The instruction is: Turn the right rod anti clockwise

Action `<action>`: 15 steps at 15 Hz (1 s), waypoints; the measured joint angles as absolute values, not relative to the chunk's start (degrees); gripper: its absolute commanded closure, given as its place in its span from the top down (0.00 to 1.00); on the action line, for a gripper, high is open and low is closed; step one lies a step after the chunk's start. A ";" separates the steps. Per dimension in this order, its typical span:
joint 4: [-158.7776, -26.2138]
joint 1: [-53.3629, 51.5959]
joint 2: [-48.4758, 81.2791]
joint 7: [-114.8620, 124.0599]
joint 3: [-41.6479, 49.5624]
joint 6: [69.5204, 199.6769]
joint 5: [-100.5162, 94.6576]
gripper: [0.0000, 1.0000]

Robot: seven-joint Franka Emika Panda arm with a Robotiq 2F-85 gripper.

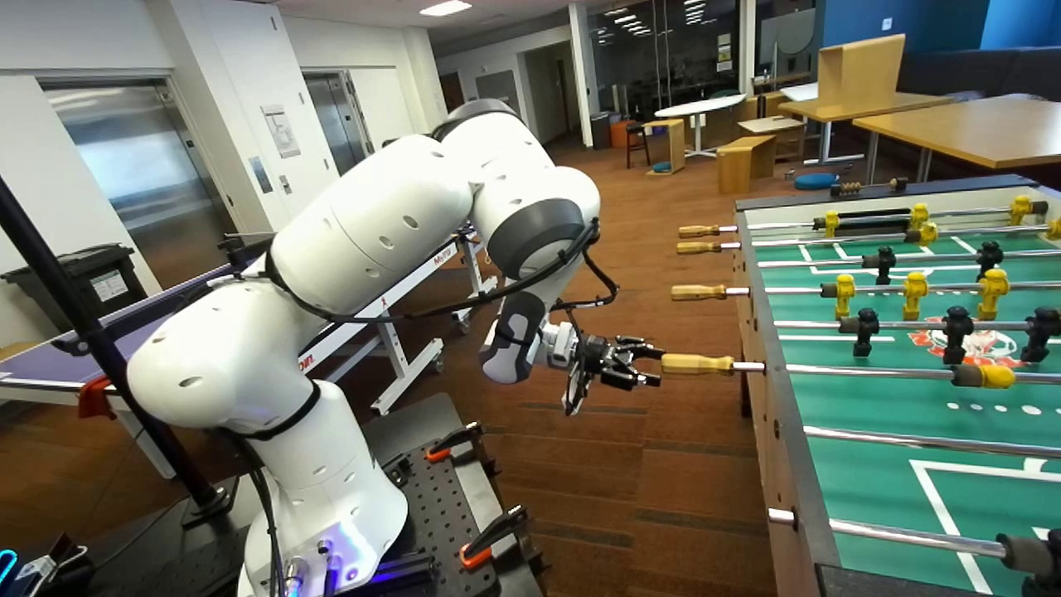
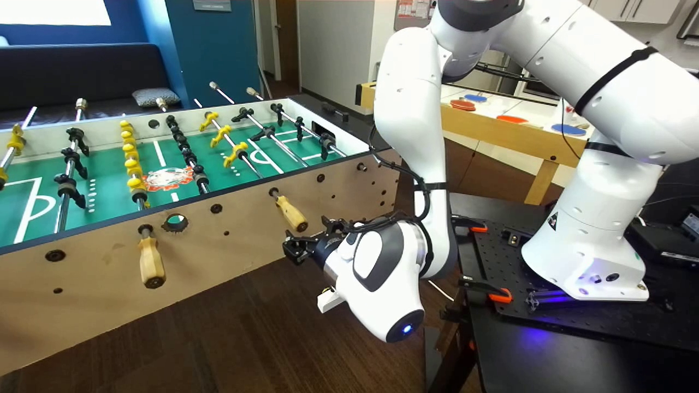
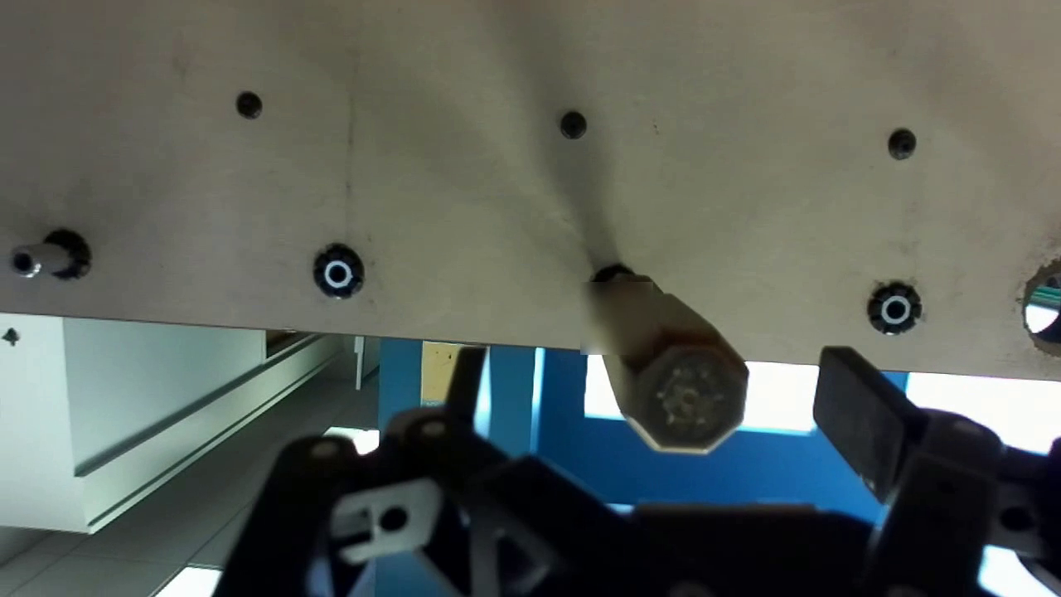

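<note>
My arm (image 1: 373, 215) stands arched, its forward end sloping down to my fingers (image 1: 634, 383), which are spread apart. Close ahead of them, seen between them but untouched, the handle (image 1: 695, 364) of the right rod (image 1: 870, 372) juts toward me past the long edge of the table (image 1: 777, 464). Within the table's walls, other rods (image 1: 879, 289) carry yellow players (image 1: 914, 298) and black players (image 1: 957, 332) over a green field (image 1: 862, 406).

Bright ceiling light (image 1: 446, 8), softly shadowed panel (image 3: 464, 178), jaws partly blurred
</note>
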State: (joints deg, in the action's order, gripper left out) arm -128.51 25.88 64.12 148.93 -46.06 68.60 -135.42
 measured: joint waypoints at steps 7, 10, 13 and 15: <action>-128.51 26.71 65.21 148.93 -46.19 66.46 -137.01 1.00; -128.51 26.72 65.21 148.93 -46.19 65.99 -137.05 1.00; -128.51 26.72 65.21 148.93 -46.19 65.96 -137.05 0.90; -128.51 26.72 65.21 148.93 -46.19 65.96 -137.05 0.66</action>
